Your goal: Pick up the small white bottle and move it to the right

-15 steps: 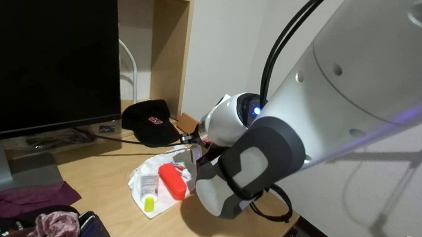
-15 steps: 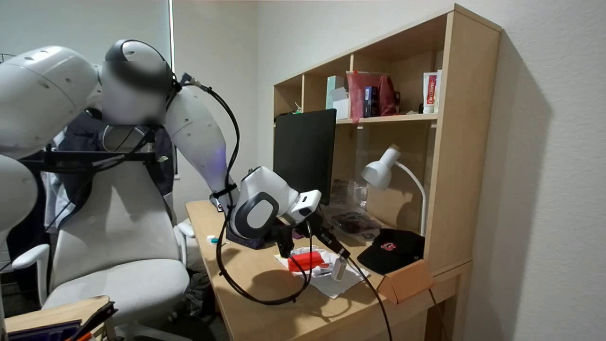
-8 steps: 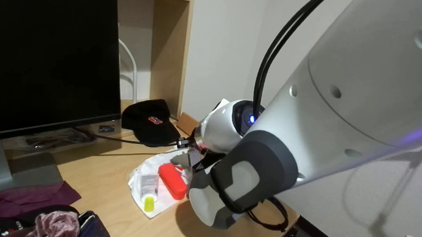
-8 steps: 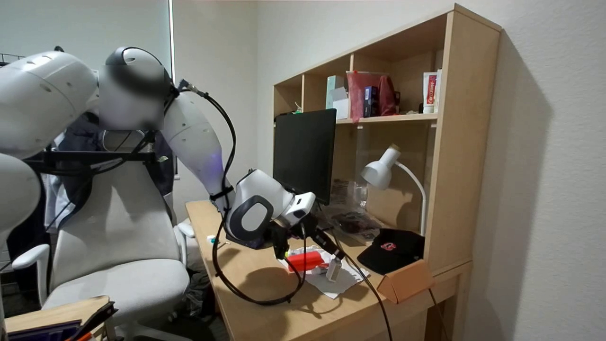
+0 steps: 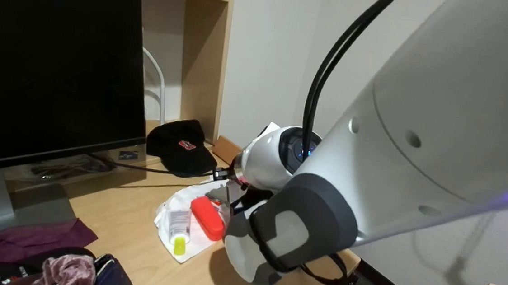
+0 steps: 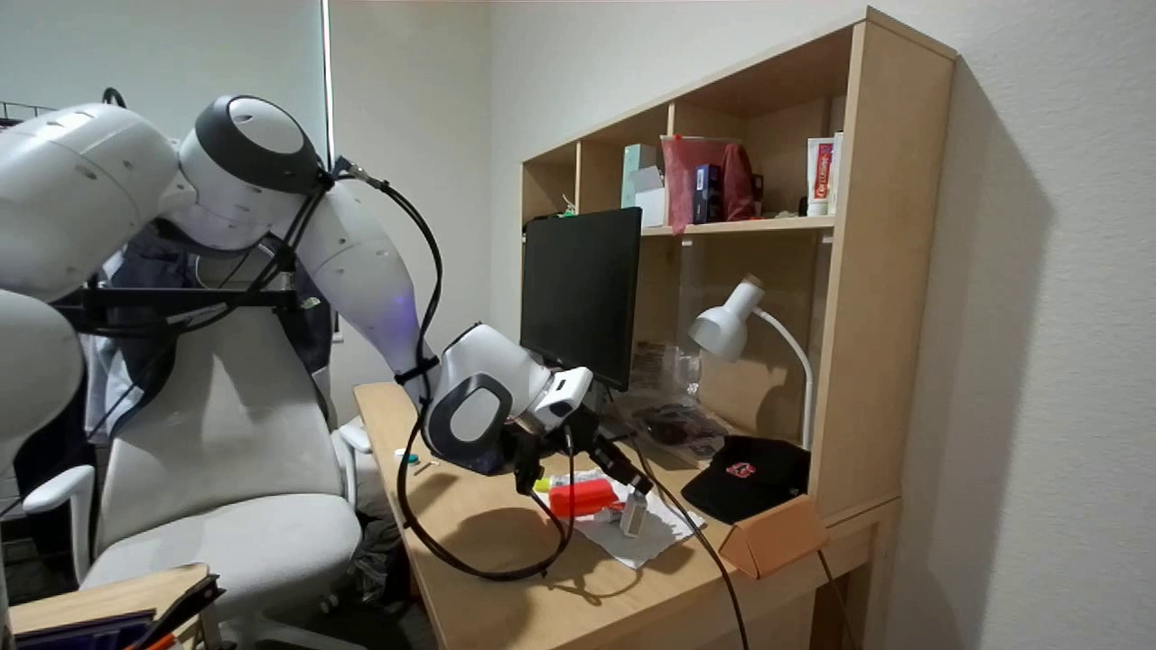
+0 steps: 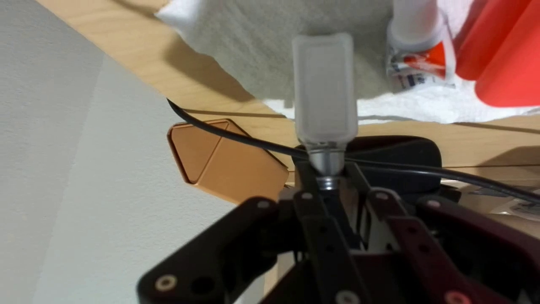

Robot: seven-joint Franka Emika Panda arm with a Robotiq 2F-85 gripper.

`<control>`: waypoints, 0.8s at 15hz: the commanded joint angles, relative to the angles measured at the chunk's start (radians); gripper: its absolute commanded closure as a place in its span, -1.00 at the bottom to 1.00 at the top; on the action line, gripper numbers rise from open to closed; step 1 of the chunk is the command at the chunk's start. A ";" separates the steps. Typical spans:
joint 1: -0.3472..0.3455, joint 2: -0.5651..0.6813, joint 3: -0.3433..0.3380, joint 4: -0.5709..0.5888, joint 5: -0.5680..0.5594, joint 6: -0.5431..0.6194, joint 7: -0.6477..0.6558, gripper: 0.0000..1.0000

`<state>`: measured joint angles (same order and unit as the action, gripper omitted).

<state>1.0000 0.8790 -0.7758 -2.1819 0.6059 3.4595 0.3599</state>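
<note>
The small white bottle (image 7: 325,88) is a flat translucent body with a silver neck. My gripper (image 7: 328,169) is shut on its neck, with one dark finger on each side. The bottle hangs body-down from the fingertips over the white cloth (image 7: 261,55). In an exterior view the bottle (image 6: 634,515) shows below my gripper (image 6: 641,486), close to the cloth (image 6: 637,546); I cannot tell whether it touches. In an exterior view the bottle (image 5: 233,190) is partly hidden by the arm.
On the cloth lie a red case (image 5: 207,218), a tube with a yellow-green cap (image 5: 179,222) and a white container with an orange label (image 7: 422,42). A black cap (image 6: 754,474), an orange-brown box (image 6: 775,534) and a black cable (image 7: 253,141) are close by. A monitor (image 5: 56,68) stands behind.
The arm has lowered a little. My gripper and the bottle have shifted slightly towards the red case, with the bottle still held. The things on the cloth have not moved.
</note>
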 commanded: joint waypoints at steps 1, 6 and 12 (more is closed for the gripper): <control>0.092 0.053 -0.042 -0.047 0.017 0.000 0.077 0.77; 0.132 0.058 -0.036 -0.088 -0.011 0.003 0.117 0.76; 0.135 0.041 -0.016 -0.112 -0.024 -0.004 0.183 -0.41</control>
<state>1.1265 0.9167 -0.8026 -2.2651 0.6016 3.4557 0.4805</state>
